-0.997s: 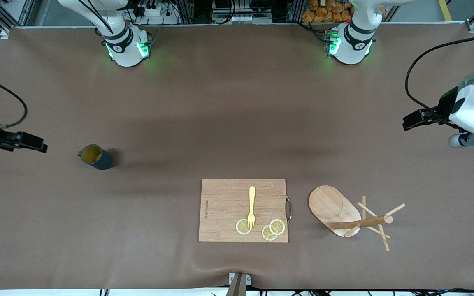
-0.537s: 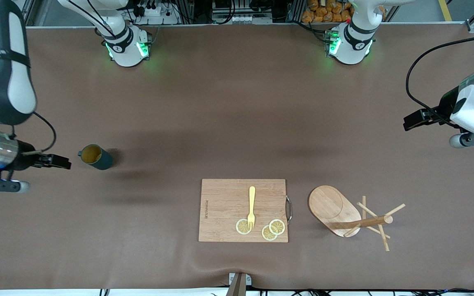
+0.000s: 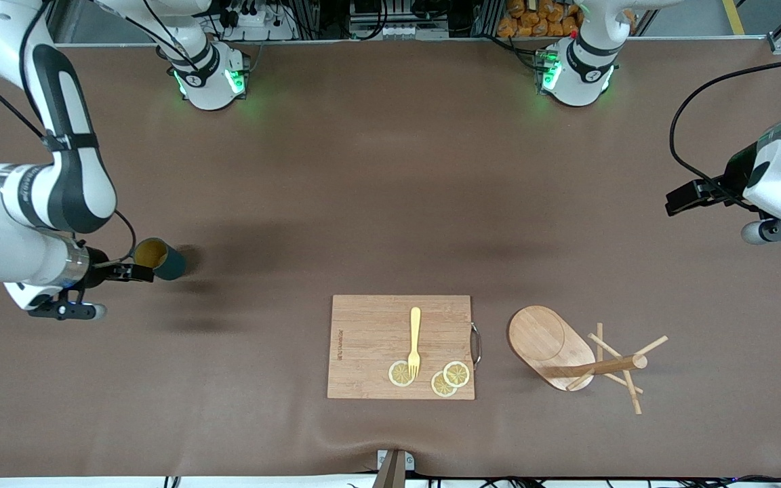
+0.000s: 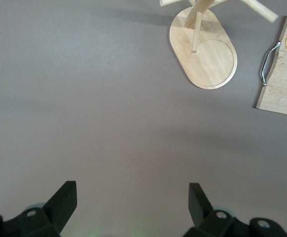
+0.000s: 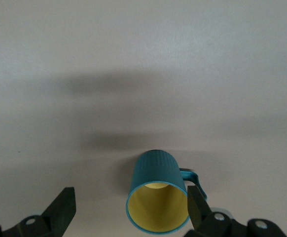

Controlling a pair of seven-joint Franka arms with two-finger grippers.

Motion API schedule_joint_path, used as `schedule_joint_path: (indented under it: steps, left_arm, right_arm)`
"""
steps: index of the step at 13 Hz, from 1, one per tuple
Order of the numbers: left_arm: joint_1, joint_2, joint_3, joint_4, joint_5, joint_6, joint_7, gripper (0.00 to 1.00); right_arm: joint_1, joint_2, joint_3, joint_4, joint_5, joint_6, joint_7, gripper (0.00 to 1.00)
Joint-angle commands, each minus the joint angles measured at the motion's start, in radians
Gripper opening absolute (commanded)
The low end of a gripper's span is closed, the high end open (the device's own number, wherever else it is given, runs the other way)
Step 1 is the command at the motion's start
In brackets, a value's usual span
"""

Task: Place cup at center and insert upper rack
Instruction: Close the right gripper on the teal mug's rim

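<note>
The cup [image 3: 162, 261], dark teal with a yellow inside, stands upright toward the right arm's end of the table. My right gripper [image 3: 138, 271] is open just above it. In the right wrist view the cup [image 5: 156, 200] sits between the open fingers, its handle close to one fingertip [image 5: 195, 200], and my right gripper [image 5: 130, 205] holds nothing. The upper rack [image 3: 552, 344], a wooden mug tree, lies tipped on its side with its pegs sticking out, beside the cutting board. My left gripper [image 3: 683, 198] hangs open over bare table; its wrist view shows the rack [image 4: 205, 49] farther off and my left gripper [image 4: 131, 197] with nothing in it.
A rectangular wooden cutting board [image 3: 363, 339] lies near the front edge with a yellow fork [image 3: 415, 339] and lemon slices [image 3: 401, 373] on it. Its metal handle [image 3: 476, 344] faces the rack's oval base. Brown cloth covers the table.
The right arm swung in from the table's end and brought its open gripper to the cup. The left arm hardly moved. The cup, rack and board stayed put.
</note>
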Motion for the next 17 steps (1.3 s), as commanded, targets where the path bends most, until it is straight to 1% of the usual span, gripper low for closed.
schedule_joint_path:
  steps: [1, 5, 8, 13, 14, 15, 16, 17]
  left_arm:
    - [0.006, -0.002, -0.003, 0.009, 0.002, 0.002, -0.002, 1.0]
    - [0.004, -0.002, -0.003, 0.009, 0.002, 0.01, -0.002, 1.0]
    - [0.003, 0.0, -0.001, 0.009, 0.002, 0.01, -0.002, 1.0]
    - [0.003, 0.0, -0.003, 0.008, 0.002, 0.01, -0.002, 1.0]
    - [0.003, 0.0, -0.002, 0.008, 0.002, 0.01, -0.002, 1.0]
    - [0.003, 0.0, -0.001, 0.006, 0.002, 0.01, -0.002, 1.0]
    - [0.003, 0.0, -0.001, 0.008, 0.004, 0.01, -0.002, 1.0]
    - [0.004, 0.0, -0.001, 0.008, 0.004, 0.01, -0.002, 1.0]
  right_arm:
    - [0.001, 0.027, 0.008, -0.013, 0.013, 0.007, -0.011, 1.0]
    - [0.0, 0.051, 0.015, -0.058, 0.016, 0.006, -0.009, 1.0]
    - [0.001, 0.074, 0.015, -0.059, 0.016, 0.003, -0.008, 1.0]
    - [0.001, 0.084, 0.015, -0.084, 0.018, -0.006, -0.006, 1.0]
    - [0.001, 0.085, 0.015, -0.088, 0.018, -0.008, -0.006, 0.97]
    - [0.001, 0.084, 0.015, -0.098, 0.018, -0.008, -0.006, 0.97]
    - [0.001, 0.082, 0.018, -0.093, 0.018, -0.006, -0.005, 1.0]
    - [-0.002, 0.078, 0.029, -0.087, 0.018, -0.008, -0.002, 1.0]
